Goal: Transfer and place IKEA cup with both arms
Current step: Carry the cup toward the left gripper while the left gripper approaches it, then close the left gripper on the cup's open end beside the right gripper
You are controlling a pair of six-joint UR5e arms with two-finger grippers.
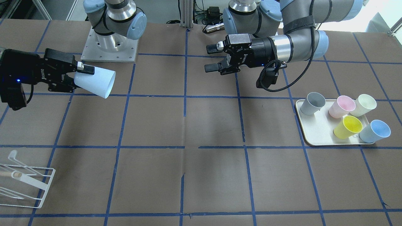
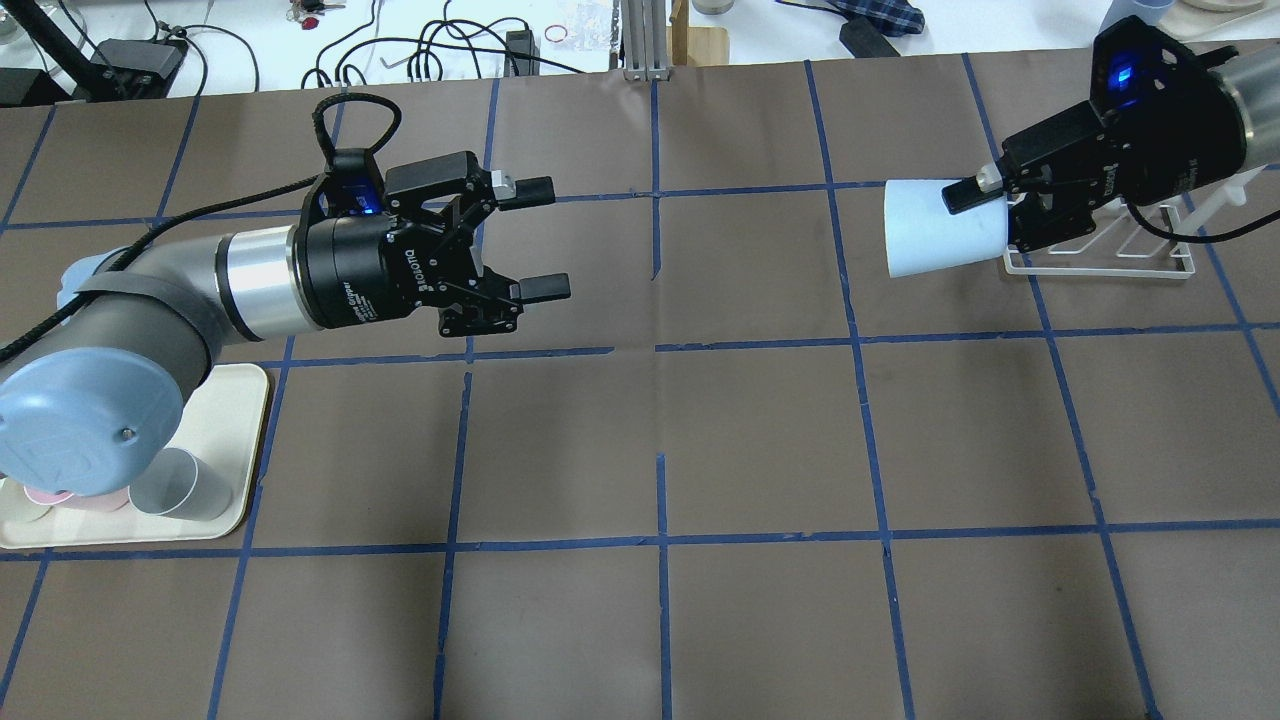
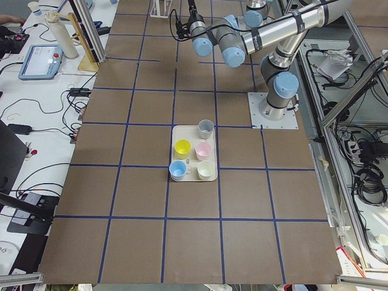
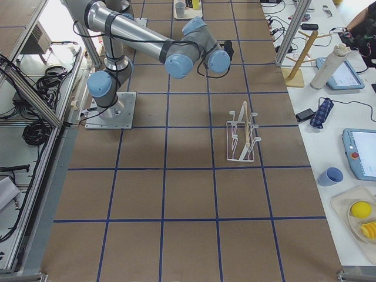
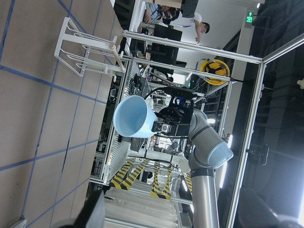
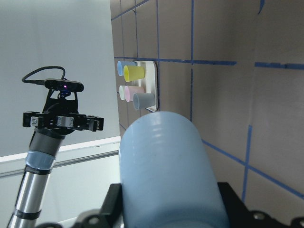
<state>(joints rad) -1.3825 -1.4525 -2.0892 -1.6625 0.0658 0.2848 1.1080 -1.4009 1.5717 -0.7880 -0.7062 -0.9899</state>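
The pale blue IKEA cup point(image 1: 97, 82) is held on its side in the air, its wide rim pointing toward the table's middle. My right gripper point(image 1: 82, 74) is shut on the cup's narrow base end. The cup also shows in the overhead view point(image 2: 935, 240), the left wrist view point(image 5: 135, 123) and the right wrist view point(image 6: 166, 166). My left gripper point(image 1: 210, 58) is open and empty. It is held level above the table, facing the cup across a wide gap, and also shows in the overhead view point(image 2: 545, 238).
A cream tray point(image 1: 317, 131) on my left side holds a grey cup point(image 1: 312, 103), a pink cup point(image 1: 341, 106), a cream cup point(image 1: 363, 105), a yellow cup point(image 1: 348, 126) and a second pale blue cup point(image 1: 375, 131). A white wire rack point(image 1: 25, 183) stands beyond my right gripper.
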